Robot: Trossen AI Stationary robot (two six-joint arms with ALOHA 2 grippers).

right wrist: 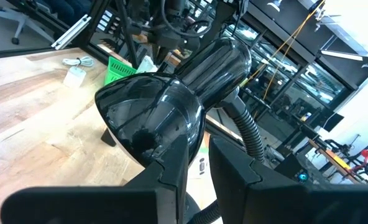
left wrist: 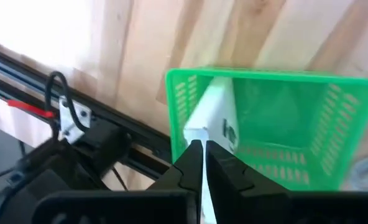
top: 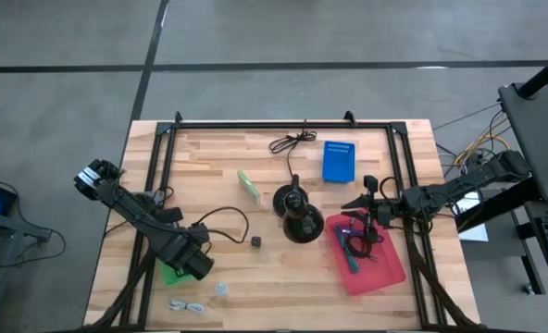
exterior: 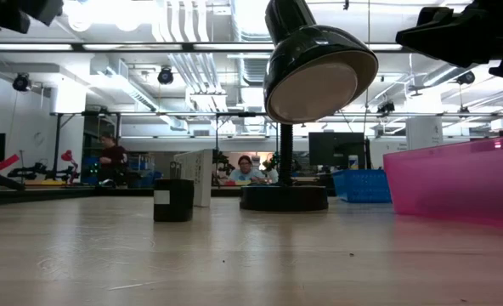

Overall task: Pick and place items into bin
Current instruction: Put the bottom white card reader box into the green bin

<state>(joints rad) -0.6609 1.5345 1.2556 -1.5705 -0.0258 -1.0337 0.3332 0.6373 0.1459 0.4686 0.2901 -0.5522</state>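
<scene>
The left hand [top: 197, 265] is low over the near left part of the wooden worktop [top: 255, 287], its fingers [left wrist: 190, 163] closed above a small green mesh basket [left wrist: 277, 127], pinching a white packet [left wrist: 212, 115] that stands against the basket's inner wall. In the high view only a patch of the basket shows under the arm, near the worktop's left rail.

The right hand [top: 371, 215] hovers above the far edge of the pink bin [top: 378, 270], which sits on the right side of the worktop; its fingers are slightly open. The bin holds a tangle of dark cable and other items [top: 353, 245].

Just left of the bin stands a black desk lamp [top: 297, 217]. A tiny black cube [top: 255, 241] lies left of the lamp, a green and white packet [top: 248, 184] farther back, and a coiled black cable [top: 291, 141] near the far edge beside a blue basket [top: 339, 160]. A small white cable [top: 188, 304] and a clear bit [top: 220, 289] lie at the near edge, just right of the left hand.
</scene>
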